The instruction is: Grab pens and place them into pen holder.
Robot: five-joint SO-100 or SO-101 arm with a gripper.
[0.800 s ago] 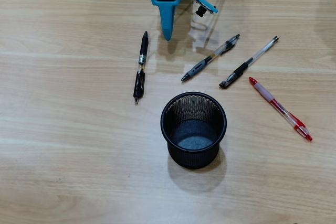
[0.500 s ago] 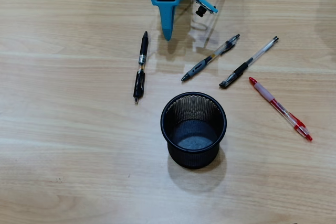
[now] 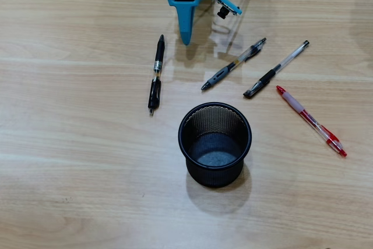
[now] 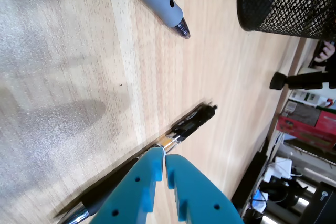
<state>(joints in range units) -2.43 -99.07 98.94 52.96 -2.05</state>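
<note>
Wooden table (image 3: 70,161) bears pens (image 3: 155,74) around holder (image 3: 215,144).

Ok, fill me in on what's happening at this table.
A single blue robot arm is set to gather pens into the round black wire-mesh cup, which looks empty. Its blue end effector looks closed and holds nothing; in the wrist view its tips sit just over the black pen lying on the wooden table. The two clear-and-black pens and the red-and-clear pen also lie loose on the wood. None has been picked up yet.
</note>
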